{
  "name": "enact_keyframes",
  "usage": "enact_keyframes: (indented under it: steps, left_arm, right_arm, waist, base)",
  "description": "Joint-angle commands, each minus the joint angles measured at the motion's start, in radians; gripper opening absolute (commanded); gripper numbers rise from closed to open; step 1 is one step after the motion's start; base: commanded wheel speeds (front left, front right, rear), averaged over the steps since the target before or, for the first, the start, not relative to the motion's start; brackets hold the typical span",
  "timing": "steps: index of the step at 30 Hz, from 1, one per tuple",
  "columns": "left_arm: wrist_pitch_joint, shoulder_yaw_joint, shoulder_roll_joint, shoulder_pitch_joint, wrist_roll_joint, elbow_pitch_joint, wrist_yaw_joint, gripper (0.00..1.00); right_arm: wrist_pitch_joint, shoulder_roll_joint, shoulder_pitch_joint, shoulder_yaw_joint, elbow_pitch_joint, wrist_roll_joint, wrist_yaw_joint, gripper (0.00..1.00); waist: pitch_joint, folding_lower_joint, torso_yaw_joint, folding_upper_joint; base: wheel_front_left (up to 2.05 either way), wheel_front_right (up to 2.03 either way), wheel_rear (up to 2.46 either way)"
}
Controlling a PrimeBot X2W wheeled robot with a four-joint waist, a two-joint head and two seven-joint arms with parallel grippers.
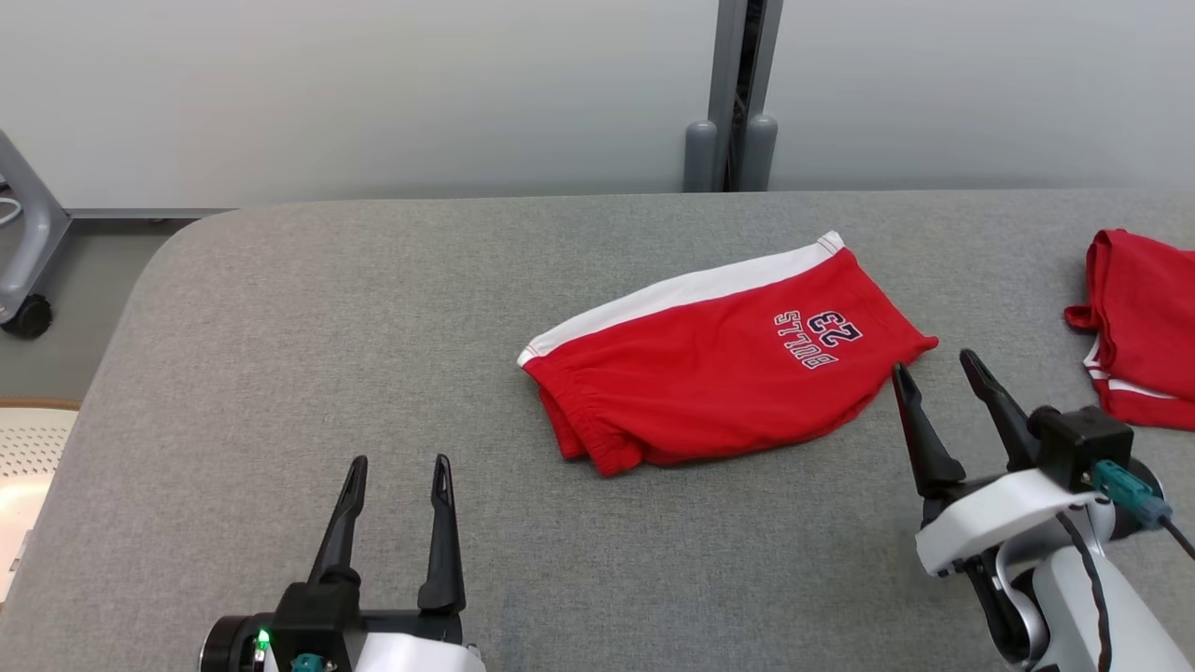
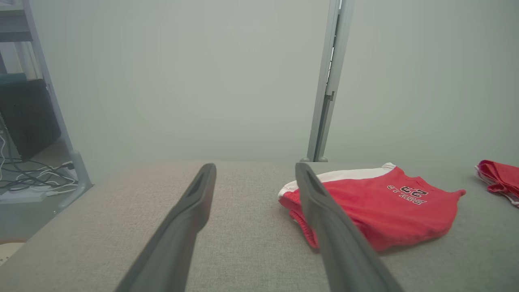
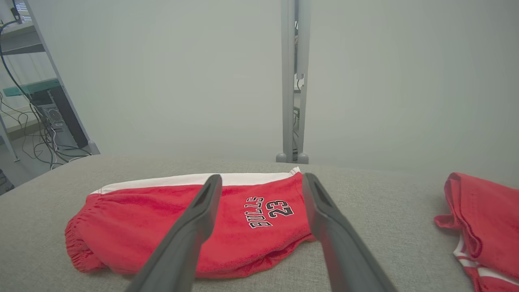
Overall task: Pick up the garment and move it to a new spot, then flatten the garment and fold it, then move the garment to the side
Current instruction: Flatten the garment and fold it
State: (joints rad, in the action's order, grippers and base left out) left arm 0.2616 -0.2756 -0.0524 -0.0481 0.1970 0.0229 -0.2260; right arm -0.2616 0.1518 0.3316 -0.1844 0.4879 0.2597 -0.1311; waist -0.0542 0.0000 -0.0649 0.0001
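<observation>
Two red garments are lying on the grey worktop (image 1: 280,327). The task garment (image 1: 719,373), a pair of red shorts with a white side stripe and "BULLS 23" lettering, is lying folded over near the middle of the worktop, a little to the right, with its gathered waistband end pointing left and toward the robot. The second red garment (image 1: 1144,327) is sitting bunched at the right edge, well apart from the task garment. Two end effectors are showing, one per arm. The left end effector (image 1: 400,459) is sitting at the near left with its fingers pointing away from the robot, its jaws standing wide apart and holding nothing, well apart from the task garment. The right end effector (image 1: 934,360) is reaching in from the near right, leaning leftward, jaws likewise spread and empty. Its fingertips are hovering well above the worktop near the task garment's right corner; they are not touching cloth. In the right wrist view the lettering is showing between its two fingers.
</observation>
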Motion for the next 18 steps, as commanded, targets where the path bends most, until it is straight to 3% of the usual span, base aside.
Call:
enact_keyframes:
  steps: [1,11,18]
  left_arm:
    - [0.004,-0.001,-0.002,-0.011,-0.005,-0.005,-0.007,1.0]
    - [0.004,-0.051,0.0,-0.012,-0.009,-0.012,-0.018,1.0]
    - [0.004,-0.081,0.0,0.016,-0.025,-0.02,-0.019,1.0]
  right_arm:
    - [-0.005,-0.006,-0.022,0.016,-0.005,0.017,0.001,1.0]
    - [-0.005,0.008,-0.031,0.064,0.039,0.178,0.001,1.0]
    - [0.017,0.038,0.062,0.073,0.167,0.337,0.001,1.0]
  waist:
    - [0.006,0.0,-0.009,-0.0001]
    - [-0.029,0.0,-0.038,-0.0001]
    - [-0.076,0.0,-0.06,-0.0001]
  base:
    - [0.0,0.0,0.0]
    - [0.0,0.0,0.0]
    - [0.0,0.0,0.0]
